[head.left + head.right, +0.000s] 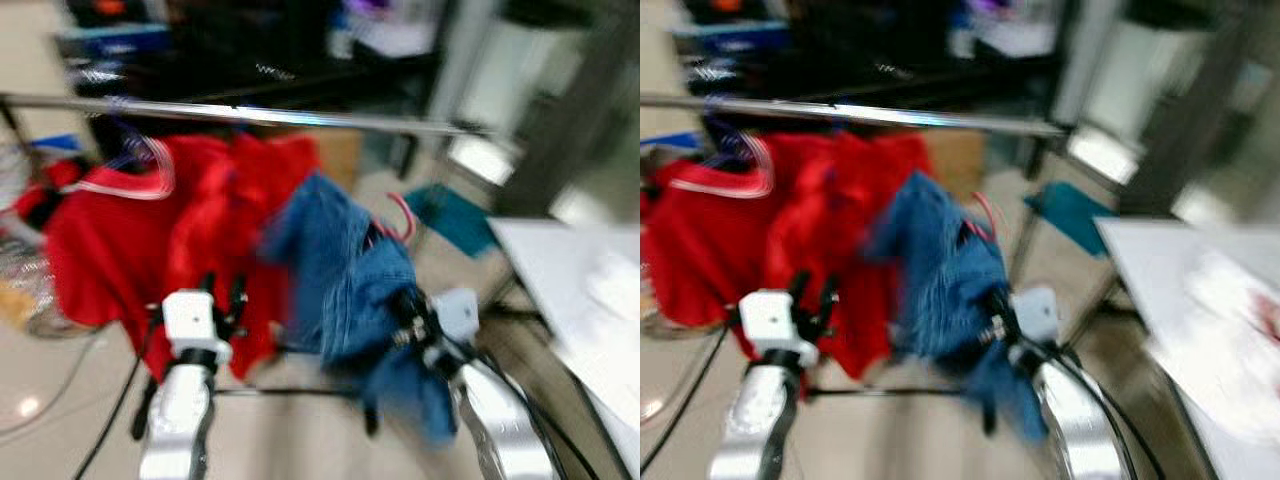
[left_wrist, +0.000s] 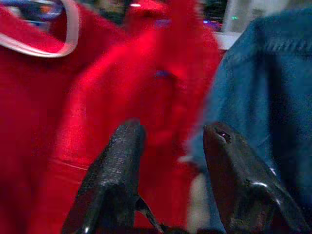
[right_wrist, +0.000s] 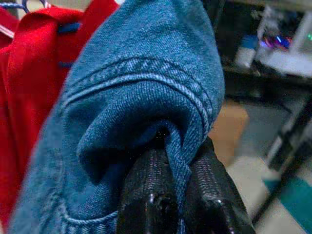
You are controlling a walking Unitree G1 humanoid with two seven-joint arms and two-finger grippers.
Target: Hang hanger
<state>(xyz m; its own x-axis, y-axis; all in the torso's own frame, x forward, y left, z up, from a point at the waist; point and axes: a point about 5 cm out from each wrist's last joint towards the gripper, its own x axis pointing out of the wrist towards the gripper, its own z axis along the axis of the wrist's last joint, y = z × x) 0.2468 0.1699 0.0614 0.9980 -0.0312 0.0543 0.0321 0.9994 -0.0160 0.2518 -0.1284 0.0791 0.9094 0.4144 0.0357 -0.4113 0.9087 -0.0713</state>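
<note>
Denim garment (image 3: 146, 97), blue with double stitched seams, is bunched in folds and held up by the right gripper (image 3: 168, 195), below the rail (image 1: 250, 115) and to the right of the red clothes (image 1: 150, 240). The two black fingers (image 3: 146, 195) of this gripper are pressed together on a fold of the denim, as the right wrist view shows clearly. A thin pink hook (image 1: 403, 215) curves up from the top of the denim, beside its right edge; it is probably the hook of the hanger inside the garment, but the blur does not let me be sure. The hook is under the rail and not touching it.

The red clothes hang on the rail, and a pale collar (image 1: 130, 185) lies over their upper left part. The left gripper (image 2: 168, 170) is raised in front of the red cloth, its fingers apart with nothing between them.

Both eye views are strongly blurred. The dark shelves behind the rail cannot be read, and the same is true for the white surface (image 1: 580, 280) at the right. A teal object (image 1: 450, 215) lies on the floor behind the denim; its kind is not clear. The lower part of the denim hangs beside the right wrist.
</note>
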